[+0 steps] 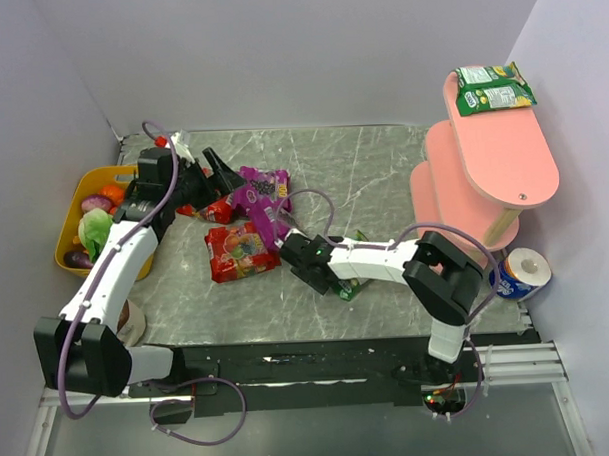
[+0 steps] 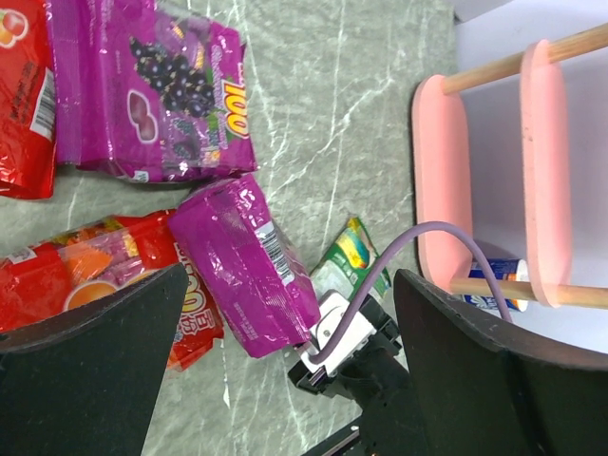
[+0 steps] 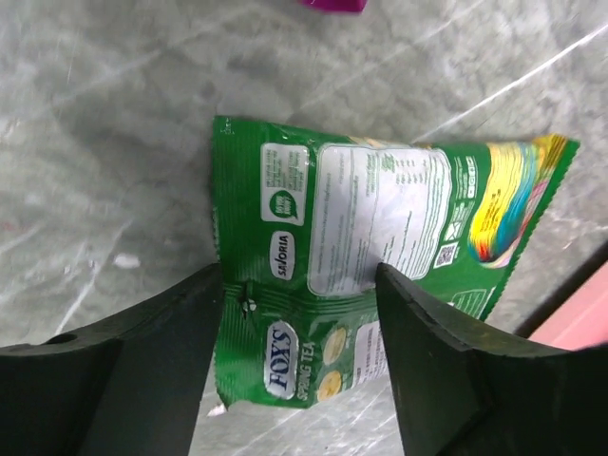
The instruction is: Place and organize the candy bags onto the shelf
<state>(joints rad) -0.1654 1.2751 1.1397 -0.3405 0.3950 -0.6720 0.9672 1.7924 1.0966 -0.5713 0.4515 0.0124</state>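
Observation:
A green candy bag lies flat on the marble table between my right gripper's fingers, which stand open astride its end; from above, the gripper is low over that bag. Two purple bags and two red bags lie in a loose cluster mid-table. My left gripper hangs open and empty above the cluster's far-left side. The pink shelf stands at the right, with two green bags on its top tier.
A yellow bowl of toy vegetables sits at the left edge beside the left arm. A blue-and-white roll stands at the shelf's foot. Walls close in on the left, back and right. The right arm's purple cable loops above the table.

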